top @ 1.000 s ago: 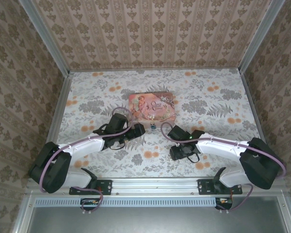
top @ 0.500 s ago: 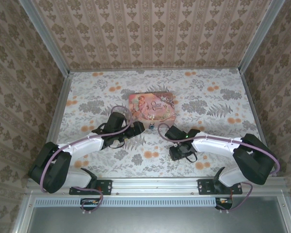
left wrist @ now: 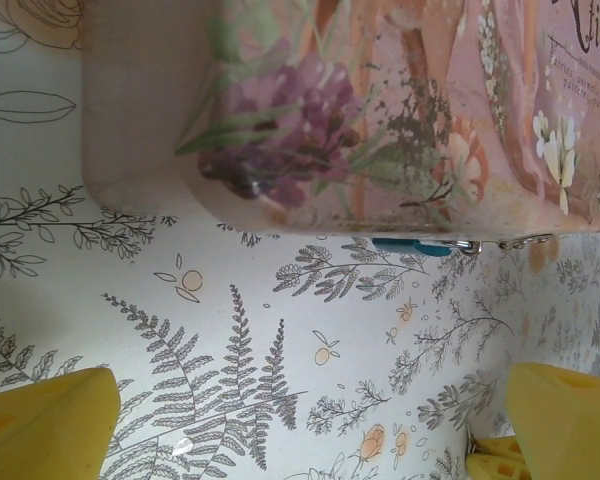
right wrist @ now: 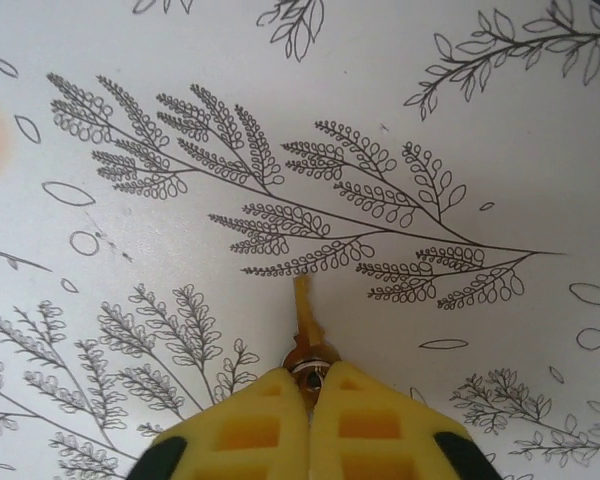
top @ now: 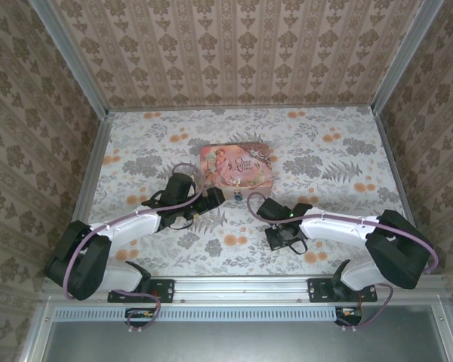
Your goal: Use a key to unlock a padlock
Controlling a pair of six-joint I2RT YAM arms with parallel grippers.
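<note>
The padlock [top: 236,198] is a tiny bluish lock hanging from the clasp on the front of the pink tin [top: 236,167]. In the left wrist view the padlock [left wrist: 410,246] shows at the tin's lower edge [left wrist: 380,150], teal body to the left and silver shackle to the right. My left gripper [top: 215,198] sits just left of the lock. It is open [left wrist: 310,405], with only bare table between the wide yellow fingers [left wrist: 40,420]. My right gripper [top: 266,207] is right of the lock, shut [right wrist: 310,385] on the key [right wrist: 302,305], whose brass-coloured blade points forward over the table.
Floral paper covers the table [top: 325,151] and patterned walls stand on three sides. The tin stands directly behind the lock. Open table lies to the left, right and front of both arms.
The right arm has shifted slightly to the left, bringing its wrist closer to the padlock. The left gripper has edged a little towards the tin. The padlock has stayed put.
</note>
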